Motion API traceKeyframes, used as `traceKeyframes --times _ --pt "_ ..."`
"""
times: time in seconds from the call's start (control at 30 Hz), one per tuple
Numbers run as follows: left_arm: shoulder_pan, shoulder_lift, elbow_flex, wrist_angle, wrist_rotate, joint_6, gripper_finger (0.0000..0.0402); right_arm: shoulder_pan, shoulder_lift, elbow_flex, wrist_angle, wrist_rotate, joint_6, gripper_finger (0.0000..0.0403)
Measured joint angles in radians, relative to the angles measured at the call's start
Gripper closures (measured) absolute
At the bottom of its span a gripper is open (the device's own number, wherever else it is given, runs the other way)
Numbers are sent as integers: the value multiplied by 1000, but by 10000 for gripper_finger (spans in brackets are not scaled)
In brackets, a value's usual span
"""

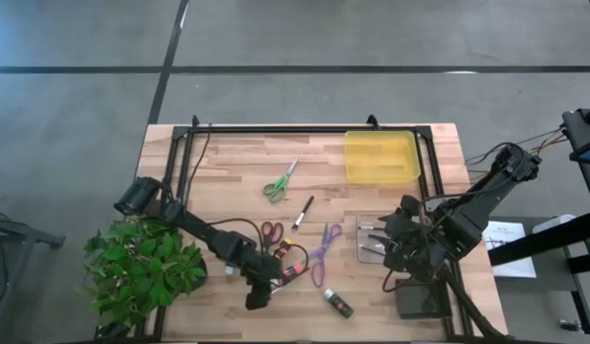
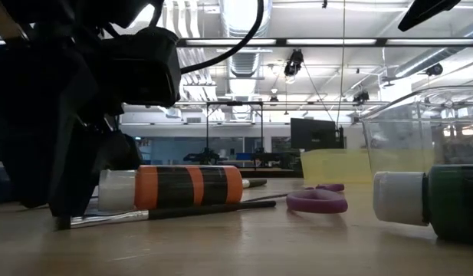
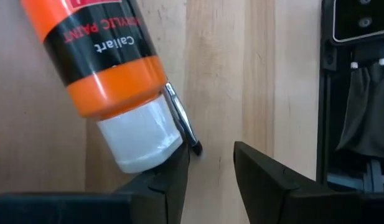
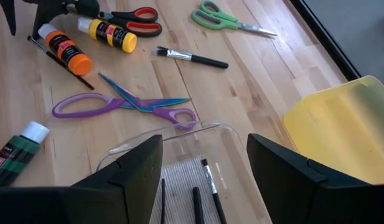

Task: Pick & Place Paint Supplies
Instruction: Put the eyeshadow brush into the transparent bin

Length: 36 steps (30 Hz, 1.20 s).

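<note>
Orange paint tube (image 3: 111, 74) just beside left hand (image 3: 210, 163), brush (image 3: 182, 121) between fingers

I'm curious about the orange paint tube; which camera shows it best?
The left wrist view: the orange paint tube is large at its upper left, label readable. The low view shows its side, the right wrist view shows it small, and the high view barely.

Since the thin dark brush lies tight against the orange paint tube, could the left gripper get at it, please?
Probably yes: the left gripper stands open at the thin dark brush's tip, nothing lying over it, though the orange paint tube crowds one finger.
</note>
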Motion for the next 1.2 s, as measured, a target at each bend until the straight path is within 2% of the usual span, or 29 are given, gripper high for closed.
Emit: traceKeyframes --times 1.2 --pt "-29 23 -2 9 -9 -135 262 0 0 0 1 1 3 169"
